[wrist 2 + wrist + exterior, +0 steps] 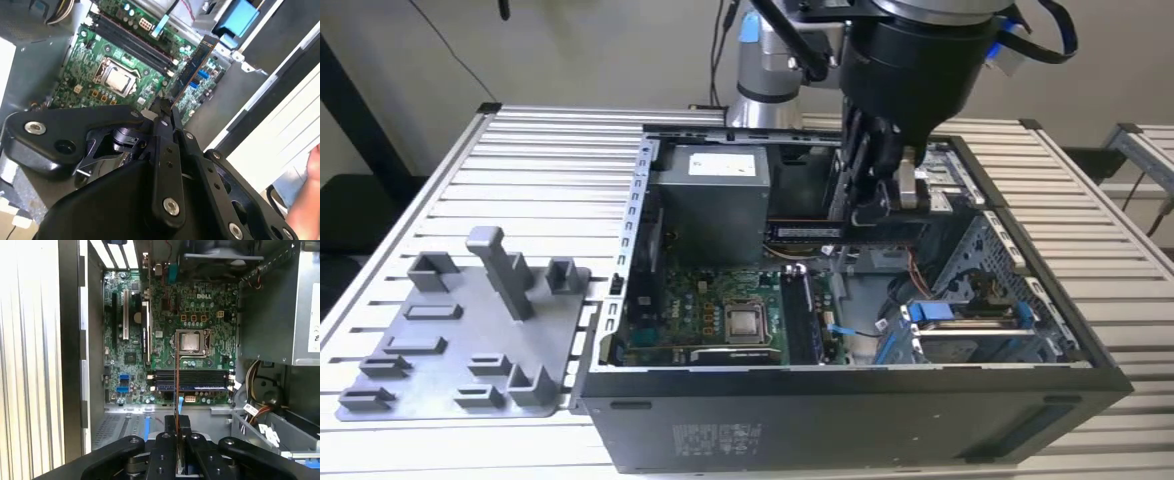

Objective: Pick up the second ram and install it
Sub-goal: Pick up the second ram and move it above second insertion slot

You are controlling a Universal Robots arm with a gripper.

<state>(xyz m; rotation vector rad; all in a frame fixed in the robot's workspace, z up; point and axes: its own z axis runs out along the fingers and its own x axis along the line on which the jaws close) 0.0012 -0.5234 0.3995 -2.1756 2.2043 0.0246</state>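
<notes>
My gripper (163, 109) is shut on the second ram (194, 64), a long thin dark stick that juts out from between the fingertips. The first wrist view shows the ram (176, 375) edge-on as a thin line, running over the motherboard's black memory slots (192, 380). My gripper (177, 424) pinches its near end there. From the exterior view, the gripper (861, 212) hangs inside the open computer case (854, 400), with the ram (803, 232) held level above the green motherboard (707, 300). The ram is clear of the slots (801, 320), not seated.
A grey plastic tray (467, 340) with upright posts lies on the slatted table at the exterior view's left. The power supply box (710, 195), a blue drive bracket (927, 312) and loose cables crowd the case. A hand (311, 200) shows at the second wrist view's edge.
</notes>
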